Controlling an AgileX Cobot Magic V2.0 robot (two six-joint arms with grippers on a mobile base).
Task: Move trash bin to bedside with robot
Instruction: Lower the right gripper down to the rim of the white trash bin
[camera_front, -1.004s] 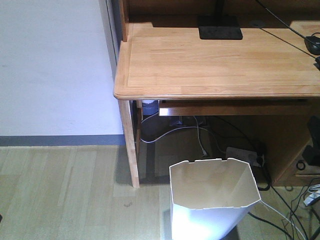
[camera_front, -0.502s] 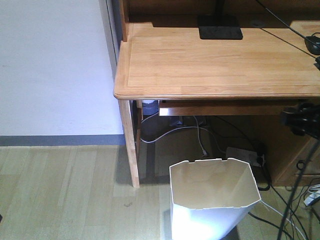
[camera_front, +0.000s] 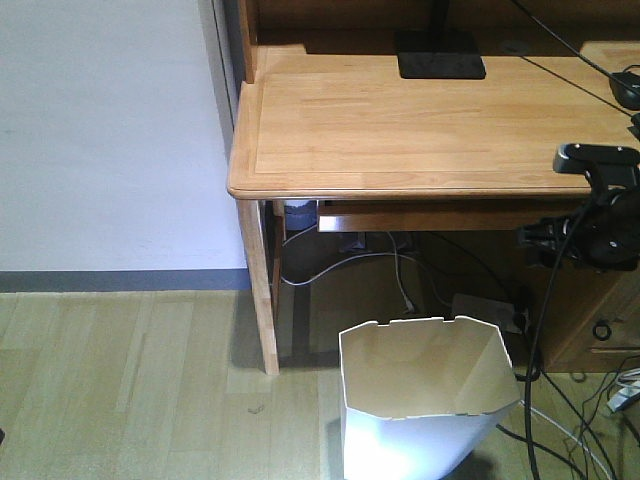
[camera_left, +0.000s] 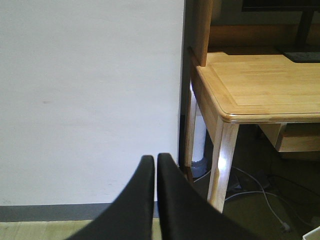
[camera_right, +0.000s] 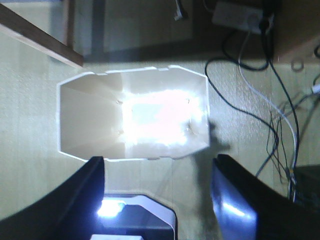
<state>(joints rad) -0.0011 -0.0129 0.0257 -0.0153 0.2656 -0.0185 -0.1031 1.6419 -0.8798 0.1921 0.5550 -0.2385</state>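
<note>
Far left, nothing stirs: the left gripper (camera_left: 155, 160) looks out at the white wall (camera_left: 90, 100) with its two fingers pressed together on nothing, parked well away from the action. Next across comes the wooden desk (camera_front: 430, 120). On the floor just in front of its left leg stands the trash bin (camera_front: 430, 395), upright, mouth open, right where it stood a second ago.

Now the news, over on the right: the right arm (camera_front: 590, 225), barely a dark shape at the frame edge a second ago, has swung down and inward. It now hangs at desk-edge height, above and to the right of the bin's rim. That reads as the approach, not the grab, since nothing touches the bin yet.

From the right wrist view, the right gripper (camera_right: 159, 165) is spread wide, fingers far apart. The bin (camera_right: 135, 115) sits below and ahead, its near rim lying between the two fingertips, its lit base glaring. Further right, black cables (camera_right: 280, 115) sprawl over the floor beside the bin. No bed shows in any view, so by my reckoning the whole haul to the bedside lies ahead.
</note>
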